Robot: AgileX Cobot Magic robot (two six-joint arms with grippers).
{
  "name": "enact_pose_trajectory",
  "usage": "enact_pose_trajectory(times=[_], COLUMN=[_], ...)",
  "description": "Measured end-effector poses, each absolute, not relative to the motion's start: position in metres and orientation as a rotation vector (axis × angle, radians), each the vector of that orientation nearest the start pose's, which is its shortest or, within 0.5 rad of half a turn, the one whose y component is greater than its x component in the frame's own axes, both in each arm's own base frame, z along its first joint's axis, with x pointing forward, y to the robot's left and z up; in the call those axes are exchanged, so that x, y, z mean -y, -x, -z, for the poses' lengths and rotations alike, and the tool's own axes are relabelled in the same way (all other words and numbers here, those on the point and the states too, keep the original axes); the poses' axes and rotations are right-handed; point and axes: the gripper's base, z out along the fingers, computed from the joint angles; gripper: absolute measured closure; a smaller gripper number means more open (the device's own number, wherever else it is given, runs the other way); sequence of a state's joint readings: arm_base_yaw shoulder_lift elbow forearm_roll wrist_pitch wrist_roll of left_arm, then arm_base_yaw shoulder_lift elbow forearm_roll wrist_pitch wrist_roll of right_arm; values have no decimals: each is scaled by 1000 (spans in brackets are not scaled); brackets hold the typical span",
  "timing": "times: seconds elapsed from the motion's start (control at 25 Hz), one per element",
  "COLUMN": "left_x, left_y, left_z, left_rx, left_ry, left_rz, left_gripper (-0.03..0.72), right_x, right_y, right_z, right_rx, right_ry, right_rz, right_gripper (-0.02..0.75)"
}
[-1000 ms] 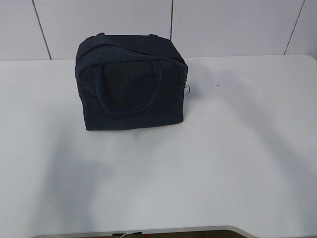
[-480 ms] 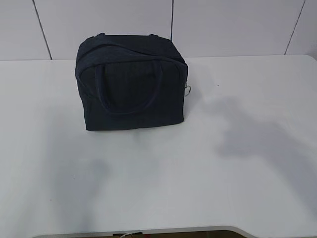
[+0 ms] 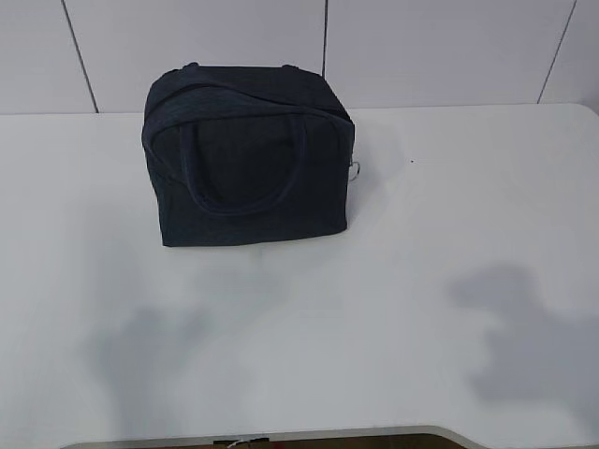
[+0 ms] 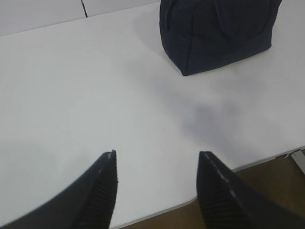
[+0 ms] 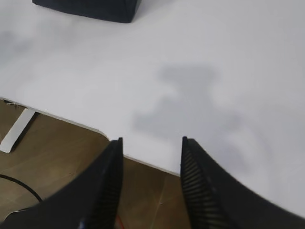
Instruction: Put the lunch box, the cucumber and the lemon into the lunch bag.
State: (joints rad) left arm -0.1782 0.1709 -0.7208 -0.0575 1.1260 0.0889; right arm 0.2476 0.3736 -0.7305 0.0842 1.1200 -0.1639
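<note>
The dark navy lunch bag (image 3: 248, 154) stands zipped shut at the back left of the white table (image 3: 393, 309), one loop handle hanging down its front and a metal ring (image 3: 356, 170) on its right side. It also shows in the left wrist view (image 4: 217, 31) and, as a corner, in the right wrist view (image 5: 90, 8). The lunch box, cucumber and lemon are out of view. My left gripper (image 4: 157, 155) is open and empty above the table's front edge. My right gripper (image 5: 151, 140) is open and empty over the front edge. Neither gripper shows in the exterior view.
The table's front edge (image 5: 71, 121) runs under both grippers, with brown floor (image 5: 52, 162) below it. A white table leg (image 5: 16, 129) and a black cable (image 5: 21, 188) lie on the floor. A pale panelled wall (image 3: 421, 47) stands behind the table.
The arm shadows on the table have shifted toward the front edge, the right one from beside the bag to the front right. The bag has not moved.
</note>
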Motion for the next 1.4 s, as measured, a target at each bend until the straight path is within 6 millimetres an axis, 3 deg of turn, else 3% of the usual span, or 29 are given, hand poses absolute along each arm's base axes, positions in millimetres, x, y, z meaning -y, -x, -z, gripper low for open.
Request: enact_pose_trajectory(times=[0.32,0.64,1.4], left_x=[3,6,13], left_y=[21,13,9], left_z=[-302,-287,-276], left_rx=[-1996,-2044,-2073], left_ry=[-278,-283,-286], left_rz=[151,179,267], left_gripper=[298,298,298], right_x=[-9,-4,-3], right_y=[-8,8,12], right_z=[-299,-274,-271], right_rx=[-2129,-2085,-2068], right_ry=[437,423,414], right_rz=[-150,-147,-146], right_gripper=[404,404,404])
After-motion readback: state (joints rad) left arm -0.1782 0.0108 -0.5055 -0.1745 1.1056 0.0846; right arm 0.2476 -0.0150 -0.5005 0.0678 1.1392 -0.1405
